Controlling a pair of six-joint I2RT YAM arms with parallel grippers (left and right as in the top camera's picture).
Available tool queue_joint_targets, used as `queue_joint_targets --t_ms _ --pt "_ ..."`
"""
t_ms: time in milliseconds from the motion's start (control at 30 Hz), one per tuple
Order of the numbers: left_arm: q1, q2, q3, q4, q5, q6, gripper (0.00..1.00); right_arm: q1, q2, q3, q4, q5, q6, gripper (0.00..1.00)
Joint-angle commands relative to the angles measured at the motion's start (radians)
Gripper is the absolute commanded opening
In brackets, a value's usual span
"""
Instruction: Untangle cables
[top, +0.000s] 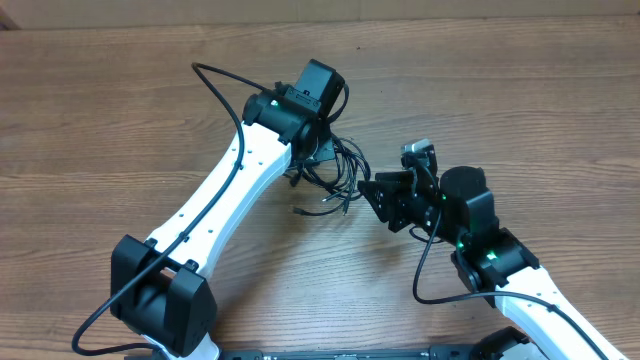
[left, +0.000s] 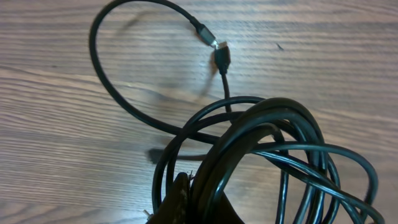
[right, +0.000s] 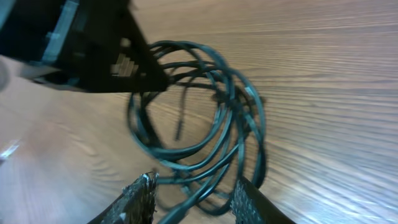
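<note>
left tool (top: 318, 152) clenched on cables (left: 230, 149), one tangled bundle; right tool (right: 194, 186) released, jaws apart.

Brown wood-grain table (top: 120, 110), tangled black cables (top: 345, 178) near its middle, held up above it

The cables (right: 245, 102) are blurred in the right wrist view — plug ends indistinguishable.

Cables (top: 335, 175) in a tangle held above table (top: 520, 90) centre, betw L arm (top: 235, 190) at left & R arm (top: 470, 215) at right
</note>
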Motion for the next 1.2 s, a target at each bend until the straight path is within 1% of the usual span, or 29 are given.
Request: queue_joint_targets --t_ms 0,100,333,400,500,600,700,767,833,867,900,1000,1167 --pt "-0.003 0.003 0.004 0.008 0.069 0.040 0.04 0.019 0.042 0.018 0.005 0.145 -0.041 0.39" --pt "-0.017 0.003 0.004 0.008 0.088 0.069 0.04 0.027 0.080 0.018 0.007 0.257 -0.041 0.38" --pt "-0.035 0.003 0.004 0.025 0.190 0.089 0.04 0.050 0.138 0.018 0.009 0.269 -0.041 0.38" --pt "-0.039 0.003 0.004 0.027 0.211 0.112 0.04 0.049 0.157 0.018 0.006 0.306 -0.041 0.36" --pt "-0.039 0.002 0.004 0.018 0.214 0.187 0.04 0.048 0.187 0.018 0.001 0.463 -0.040 0.36" --pt "-0.039 0.002 0.004 0.018 0.224 0.243 0.04 0.048 0.191 0.018 0.025 0.504 -0.042 0.38" --pt "-0.040 0.002 0.004 0.015 0.257 0.323 0.04 0.048 0.191 0.018 0.055 0.508 -0.042 0.39" --pt "-0.040 0.002 0.004 0.016 0.328 0.400 0.04 0.048 0.191 0.018 0.064 0.508 -0.041 0.39" --pt "-0.040 0.002 0.004 0.016 0.459 0.523 0.04 0.048 0.191 0.018 0.079 0.507 -0.041 0.43" --pt "-0.040 0.002 0.004 0.015 0.500 0.573 0.04 0.048 0.191 0.018 0.093 0.507 -0.041 0.44" --pt "-0.040 0.002 0.004 0.015 0.518 0.598 0.04 0.048 0.191 0.018 0.098 0.507 -0.041 0.45" --pt "-0.040 0.002 0.004 0.008 0.545 0.642 0.04 0.048 0.191 0.018 0.129 0.507 -0.041 0.45" --pt "-0.040 0.002 0.004 -0.032 0.542 0.689 0.04 0.048 0.191 0.018 0.207 0.507 -0.042 0.46"
